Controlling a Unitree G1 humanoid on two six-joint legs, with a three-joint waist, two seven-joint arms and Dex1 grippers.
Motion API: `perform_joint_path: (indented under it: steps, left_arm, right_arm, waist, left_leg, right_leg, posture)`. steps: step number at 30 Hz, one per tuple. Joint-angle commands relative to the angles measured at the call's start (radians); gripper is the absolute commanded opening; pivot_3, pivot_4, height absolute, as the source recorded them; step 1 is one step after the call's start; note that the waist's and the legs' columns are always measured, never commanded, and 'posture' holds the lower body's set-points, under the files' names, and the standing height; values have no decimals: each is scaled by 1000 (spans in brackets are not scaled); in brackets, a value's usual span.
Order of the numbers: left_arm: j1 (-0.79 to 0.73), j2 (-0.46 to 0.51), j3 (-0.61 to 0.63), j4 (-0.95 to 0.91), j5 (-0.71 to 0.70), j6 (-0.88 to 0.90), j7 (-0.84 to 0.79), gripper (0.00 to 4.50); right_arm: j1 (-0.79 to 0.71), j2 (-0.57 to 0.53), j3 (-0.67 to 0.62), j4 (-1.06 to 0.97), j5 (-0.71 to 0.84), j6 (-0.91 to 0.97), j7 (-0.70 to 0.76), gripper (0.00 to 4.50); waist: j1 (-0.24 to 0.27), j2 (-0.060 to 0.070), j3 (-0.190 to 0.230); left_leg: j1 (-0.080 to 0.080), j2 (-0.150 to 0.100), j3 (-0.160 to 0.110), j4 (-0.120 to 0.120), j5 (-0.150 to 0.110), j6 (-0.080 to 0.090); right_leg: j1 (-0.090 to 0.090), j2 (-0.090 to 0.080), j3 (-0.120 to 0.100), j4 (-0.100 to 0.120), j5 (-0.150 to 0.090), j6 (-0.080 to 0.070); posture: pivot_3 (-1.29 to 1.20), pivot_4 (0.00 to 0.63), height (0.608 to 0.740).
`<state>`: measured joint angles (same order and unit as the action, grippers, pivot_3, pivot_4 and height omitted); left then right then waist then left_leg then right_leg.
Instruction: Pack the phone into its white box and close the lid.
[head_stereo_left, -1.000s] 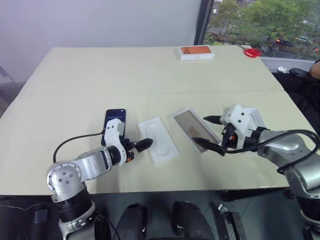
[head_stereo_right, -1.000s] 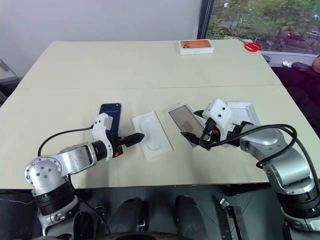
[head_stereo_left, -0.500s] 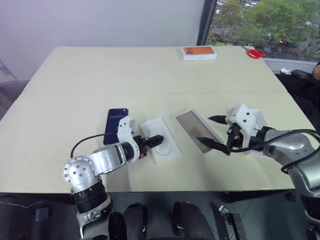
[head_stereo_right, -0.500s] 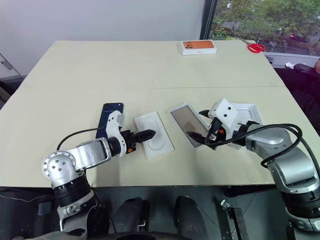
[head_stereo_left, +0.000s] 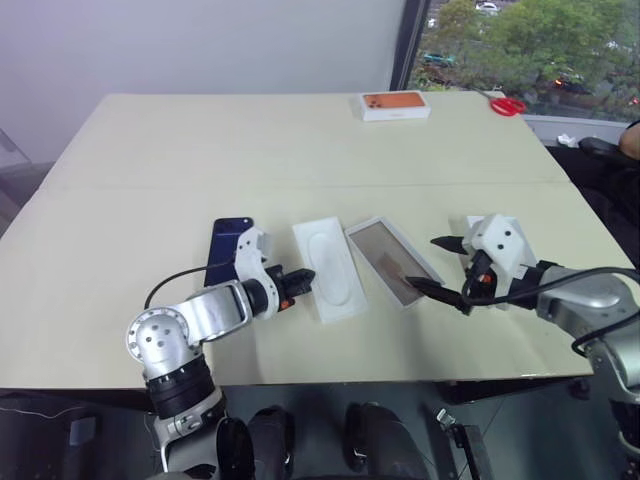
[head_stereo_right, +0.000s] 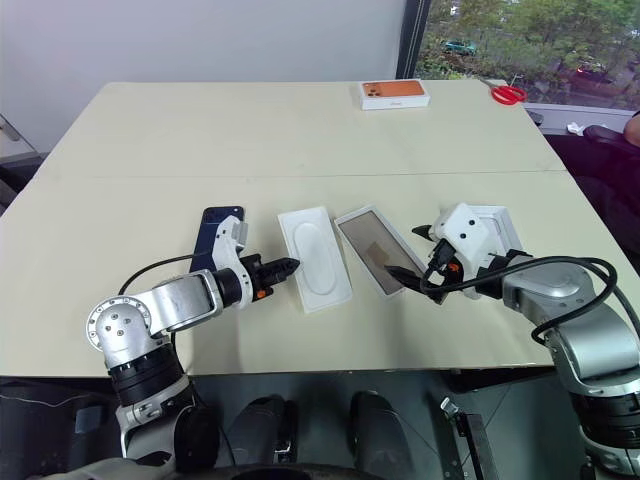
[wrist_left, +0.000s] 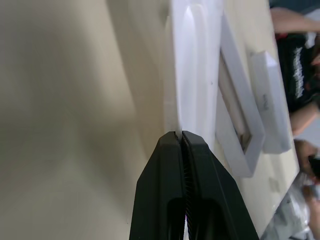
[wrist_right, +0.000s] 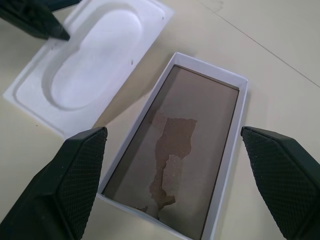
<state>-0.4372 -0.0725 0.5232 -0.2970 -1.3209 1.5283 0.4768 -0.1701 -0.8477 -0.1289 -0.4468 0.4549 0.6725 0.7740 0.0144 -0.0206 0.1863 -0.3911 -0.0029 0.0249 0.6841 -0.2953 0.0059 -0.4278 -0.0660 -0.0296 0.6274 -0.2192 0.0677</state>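
Phone beside our left hand
Our left hand (head_stereo_right: 287, 265), pressed together at the inlay's (head_stereo_right: 315, 258) edge, lay nearest the phone (head_stereo_right: 212, 236); our right hand (head_stereo_right: 420, 260) stayed spread.

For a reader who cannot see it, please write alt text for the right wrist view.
The empty white box, with a grey-brown floor, lies between the open right gripper's black fingers. Beside it lies the thin white inlay, with the left gripper's tip at its edge.

1. The phone (head_stereo_right: 214, 232) lies half hidden behind the left arm's wrist.
2. The lid (head_stereo_right: 493, 226) sits partly behind the right gripper (head_stereo_right: 420, 260).
3. A person (head_stereo_left: 630, 138) is cut off at the desk's (head_stereo_left: 300, 140) right edge.
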Motion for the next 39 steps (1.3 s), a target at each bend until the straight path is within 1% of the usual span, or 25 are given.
perform_joint_path:
  steps: [1, 4, 7, 11, 14, 19, 24, 32, 39]
  left_arm:
    - [1, 34, -23, -10, -174, -93, 56, 52]
    - [-24, 28, -111, 35, -333, -222, 175, 52]
    - [-30, 42, -215, 64, -448, -328, 266, 52]
    - [-41, 13, -353, 118, -517, -454, 368, 52]
    - [-57, -7, -415, 165, -523, -527, 403, 52]
    - [-117, -25, -461, 247, -507, -602, 394, 52]
    - [-156, -35, -497, 314, -468, -635, 403, 52]
    - [-232, -80, -513, 397, -376, -660, 382, 52]
    - [-258, -110, -509, 433, -349, -646, 388, 52]
  right_arm:
    - [-3, -16, -44, -13, 2, -11, 3, 4500]
    - [-9, -32, -66, 5, -6, -21, 9, 4500]
    - [-14, -49, -88, 21, -7, -25, 18, 4500]
    - [-7, -83, -121, 61, -25, -44, 34, 4500]
    - [-2, -97, -136, 80, -31, -53, 40, 4500]
    - [-3, -98, -137, 80, -38, -52, 43, 4500]
    - [-3, -98, -142, 67, -38, -40, 37, 4500]
    - [1, -93, -149, 46, -36, -24, 22, 4500]
    - [6, -90, -153, 50, -36, -26, 12, 4500]
  waist:
    - [0, 0, 0]
    - [3, 0, 0]
    - [23, 0, 0]
    - [27, 0, 0]
    - [27, 0, 0]
    - [25, 0, 0]
    - [26, 0, 0]
    - [26, 0, 0]
    - [26, 0, 0]
  left_leg:
    - [0, 0, 0, 0, 0, 0]
    - [0, 0, 0, 0, 0, 0]
    - [0, -1, 0, 0, 0, 0]
    - [-1, -1, 0, 0, 0, -1]
    - [-1, -1, 1, 0, 0, 0]
    - [-1, -1, 1, 0, 0, 0]
    - [-1, -1, 1, 0, 0, 0]
    - [-1, -1, 1, 0, 0, 0]
    - [-1, -1, 1, 0, 0, 0]
  right_leg:
    - [0, 0, 0, 0, 0, 0]
    - [0, -1, 0, 0, 0, 0]
    - [0, -2, 0, -1, 0, 0]
    - [0, -2, 0, -1, 0, 0]
    - [1, -2, 0, -2, 0, -1]
    - [1, 0, 0, -3, 0, -1]
    - [1, 1, 0, -4, 0, -1]
    - [1, 1, 0, -5, 0, -1]
    - [1, 1, 0, -6, 0, -1]
  posture:
    - [0, 150, 740]
    - [0, 150, 740]
    - [0, 150, 740]
    - [0, 150, 740]
    - [0, 150, 740]
    - [0, 150, 740]
    - [0, 150, 740]
    - [0, 150, 740]
    - [0, 150, 740]
